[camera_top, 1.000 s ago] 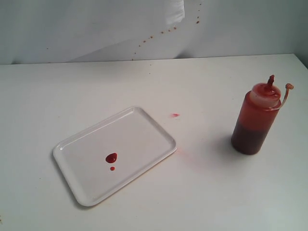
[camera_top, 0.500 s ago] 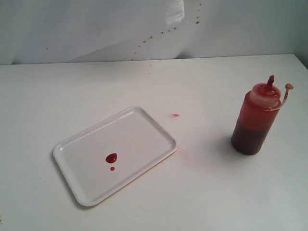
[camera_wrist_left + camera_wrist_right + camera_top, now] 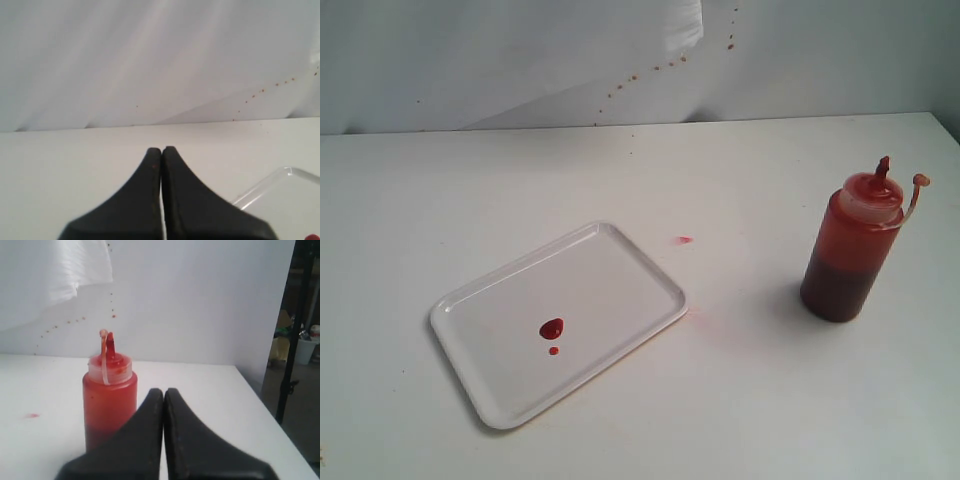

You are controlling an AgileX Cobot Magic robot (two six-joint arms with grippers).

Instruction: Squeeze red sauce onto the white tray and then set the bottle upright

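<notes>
Upright bottle [image 3: 107, 395] beyond right jaws

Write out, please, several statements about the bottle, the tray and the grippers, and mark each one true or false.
1. The bottle stands upright on the table, apart from the white tray. True.
2. The red sauce lies inside the tray. True.
3. The right gripper is shut on the bottle. False: its jaws are shut on nothing, and the bottle stands clear of them.
4. The left gripper is open. False: its jaws are shut together.
</notes>
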